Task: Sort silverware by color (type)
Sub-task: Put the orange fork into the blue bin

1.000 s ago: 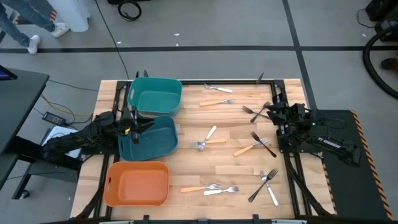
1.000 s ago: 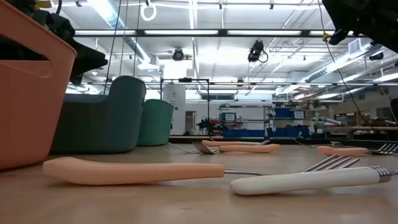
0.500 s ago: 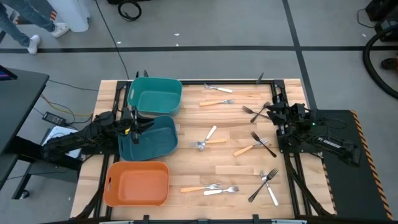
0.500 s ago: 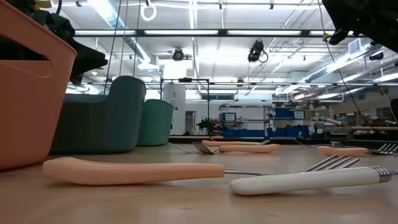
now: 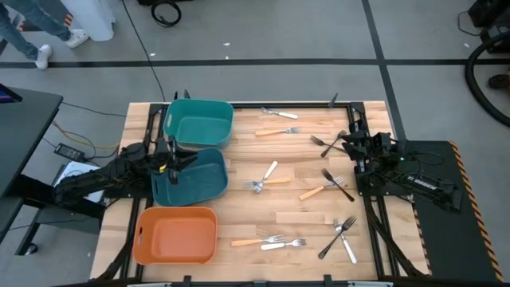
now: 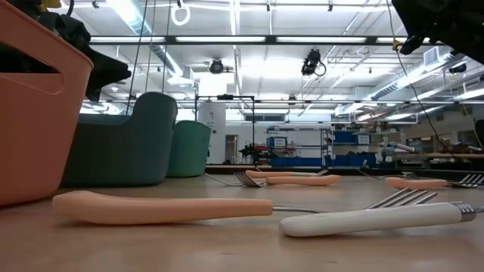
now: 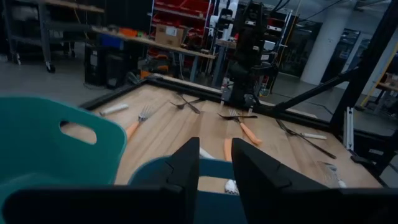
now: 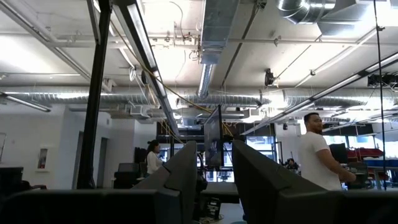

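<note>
moved: nothing | three bins (image 5: 186, 235) hold nothing | both grippers parted, gripping nothing

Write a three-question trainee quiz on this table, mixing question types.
1. True or false: the orange bin holds forks.
2. Which bin does the left gripper hover over? A) the dark teal bin B) the orange bin C) the green bin
3. Fill in: both grippers' fingers stand ___ with nothing between them.

Key:
1. False; it is empty.
2. A.
3. Apart; the right gripper sits at the table's right edge.
</note>
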`<act>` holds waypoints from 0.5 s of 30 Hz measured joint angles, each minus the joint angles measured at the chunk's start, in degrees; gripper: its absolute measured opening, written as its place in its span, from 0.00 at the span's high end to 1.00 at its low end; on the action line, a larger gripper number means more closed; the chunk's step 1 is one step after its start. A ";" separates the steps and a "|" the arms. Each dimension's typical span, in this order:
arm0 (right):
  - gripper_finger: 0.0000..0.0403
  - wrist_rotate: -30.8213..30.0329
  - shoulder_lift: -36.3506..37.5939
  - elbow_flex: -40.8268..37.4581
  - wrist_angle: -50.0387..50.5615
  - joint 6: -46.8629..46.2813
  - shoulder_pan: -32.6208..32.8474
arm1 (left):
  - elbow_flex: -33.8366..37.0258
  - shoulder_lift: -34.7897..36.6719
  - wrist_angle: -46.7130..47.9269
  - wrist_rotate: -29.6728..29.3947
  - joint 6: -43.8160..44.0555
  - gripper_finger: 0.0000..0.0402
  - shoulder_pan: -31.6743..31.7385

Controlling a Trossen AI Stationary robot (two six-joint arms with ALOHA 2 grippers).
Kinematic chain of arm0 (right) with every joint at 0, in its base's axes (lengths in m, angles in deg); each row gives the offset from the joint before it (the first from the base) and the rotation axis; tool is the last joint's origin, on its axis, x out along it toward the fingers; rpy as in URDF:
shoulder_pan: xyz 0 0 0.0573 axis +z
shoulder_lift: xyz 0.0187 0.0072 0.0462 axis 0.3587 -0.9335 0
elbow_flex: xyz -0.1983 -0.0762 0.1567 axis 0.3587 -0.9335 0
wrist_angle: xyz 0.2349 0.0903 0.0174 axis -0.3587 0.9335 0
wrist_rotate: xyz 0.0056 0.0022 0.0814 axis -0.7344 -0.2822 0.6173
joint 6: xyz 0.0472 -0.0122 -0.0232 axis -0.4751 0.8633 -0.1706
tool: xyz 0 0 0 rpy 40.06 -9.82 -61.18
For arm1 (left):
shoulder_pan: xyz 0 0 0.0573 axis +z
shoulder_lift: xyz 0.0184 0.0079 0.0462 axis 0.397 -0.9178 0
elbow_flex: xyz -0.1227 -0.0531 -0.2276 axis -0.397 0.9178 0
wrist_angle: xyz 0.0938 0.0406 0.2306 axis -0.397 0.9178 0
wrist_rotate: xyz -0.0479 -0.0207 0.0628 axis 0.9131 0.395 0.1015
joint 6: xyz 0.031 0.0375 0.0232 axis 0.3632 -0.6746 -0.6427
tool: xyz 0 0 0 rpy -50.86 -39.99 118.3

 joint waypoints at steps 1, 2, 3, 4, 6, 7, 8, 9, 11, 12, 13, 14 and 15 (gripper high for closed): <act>0.73 0.00 0.00 0.01 0.01 -0.01 0.01 | 0.00 0.02 -0.40 0.00 -0.73 0.74 0.00; 0.73 0.00 0.00 0.01 0.02 0.00 0.02 | -0.02 0.02 -0.46 0.00 -1.02 0.74 0.00; 0.73 0.01 0.00 0.01 0.00 -0.01 0.01 | -0.02 0.02 -0.31 0.00 -1.02 0.74 0.00; 0.73 0.00 0.00 0.02 0.00 -0.01 0.02 | -0.02 0.02 -0.23 0.00 -1.00 0.74 0.00; 0.73 0.00 0.00 0.00 0.01 -0.02 0.01 | -0.02 0.01 -0.44 -0.67 -0.86 0.74 0.00; 0.73 0.00 0.00 0.00 0.00 0.00 0.00 | -0.02 -0.02 -0.71 -2.05 -0.74 0.74 -0.01; 0.73 0.00 0.00 0.01 0.00 0.00 0.01 | -0.02 0.01 -0.86 -3.15 -0.57 0.74 0.04; 0.73 0.00 0.00 0.00 0.02 0.00 0.02 | -0.02 0.02 -1.04 -4.12 -0.47 0.74 0.05; 0.73 0.00 0.00 0.01 0.00 -0.02 0.01 | -0.02 0.00 -1.71 -5.03 0.51 0.74 0.07; 0.73 -0.04 0.00 0.01 -0.05 0.01 0.01 | -0.02 0.00 -1.77 -5.07 0.85 0.74 0.05; 0.73 -0.59 -0.02 0.00 -0.37 0.45 0.02 | -0.02 0.00 -1.68 -5.07 2.06 0.74 0.04; 0.73 -1.65 -0.02 0.01 -1.02 0.94 0.02 | -0.02 0.00 -1.63 -5.09 3.52 0.74 0.04; 0.73 -2.83 -0.02 0.02 -1.72 0.81 0.01 | -0.02 0.00 -1.68 -5.12 5.66 0.74 0.04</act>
